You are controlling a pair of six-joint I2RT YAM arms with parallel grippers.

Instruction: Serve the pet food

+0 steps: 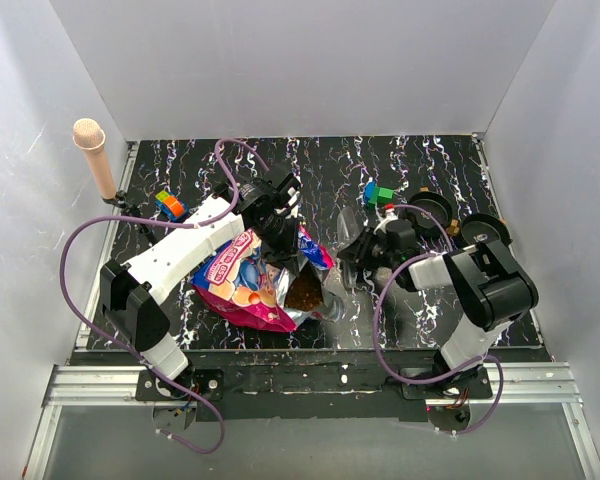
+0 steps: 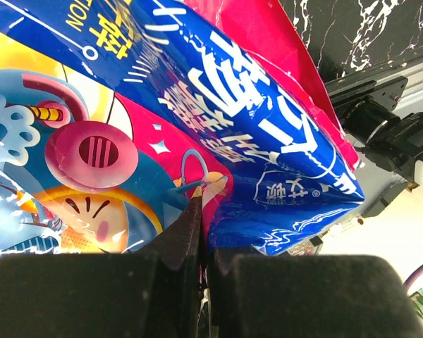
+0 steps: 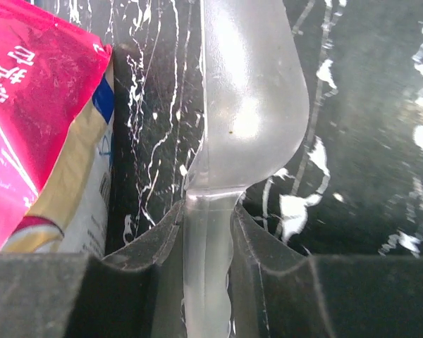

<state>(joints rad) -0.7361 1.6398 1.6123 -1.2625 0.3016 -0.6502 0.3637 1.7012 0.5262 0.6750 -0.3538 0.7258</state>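
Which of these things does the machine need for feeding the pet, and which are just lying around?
Needed: pet food bag, open, kibble showing, pinched by the left tool; clear scoop in the right tool; probably the black bowls.
Lying about: coloured toy blocks; beige-tipped pole at the far left.

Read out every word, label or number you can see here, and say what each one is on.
"TION": yellow, upside down, start cut off, on the pet food bag.
Large white Chinese characters, bag's blue panel: rotated, not reliably readable.
Small white logo below them: too small.
White characters, bag's pink side, right wrist view: cropped, unreadable.
Clear scoop: no text.
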